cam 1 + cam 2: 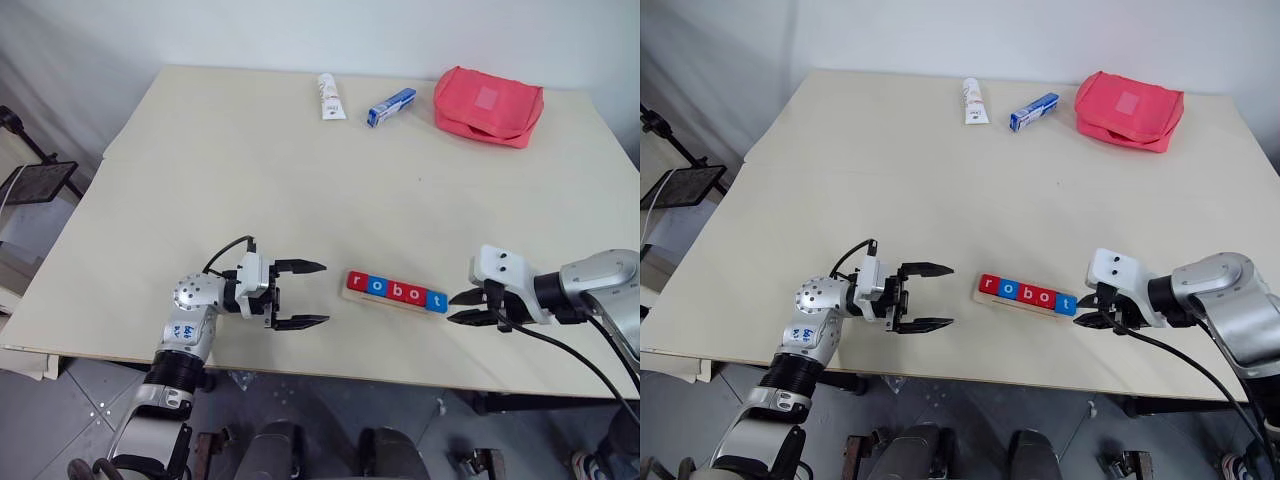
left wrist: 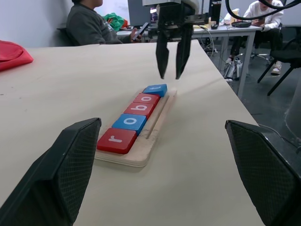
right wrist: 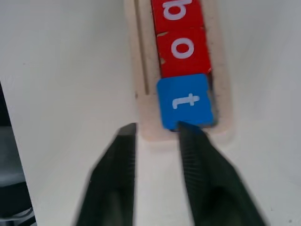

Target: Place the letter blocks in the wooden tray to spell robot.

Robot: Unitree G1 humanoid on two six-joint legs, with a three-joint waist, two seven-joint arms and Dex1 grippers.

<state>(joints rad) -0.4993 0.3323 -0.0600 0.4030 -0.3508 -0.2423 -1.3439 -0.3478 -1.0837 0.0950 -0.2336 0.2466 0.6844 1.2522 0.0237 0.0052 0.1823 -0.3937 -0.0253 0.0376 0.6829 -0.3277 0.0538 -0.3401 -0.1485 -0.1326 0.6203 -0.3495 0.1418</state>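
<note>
Five letter blocks (image 1: 397, 290) lie side by side in the wooden tray (image 2: 141, 157) near the table's front edge and read r, o, b, o, t. They alternate red, blue, red, red, blue. My left gripper (image 1: 324, 293) points at the tray's left end from a short way off, open and empty. My right gripper (image 1: 452, 307) hovers just beyond the tray's right end, beside the blue t block (image 3: 184, 101). Its fingers (image 3: 120, 160) stand close together with nothing between them and hold nothing.
A white tube (image 1: 329, 97), a blue-and-white box (image 1: 391, 107) and a red pouch (image 1: 489, 104) lie along the far side of the table. The table's front edge (image 1: 380, 372) runs on the near side of both grippers. People sit at desks (image 2: 89, 26) beyond the table.
</note>
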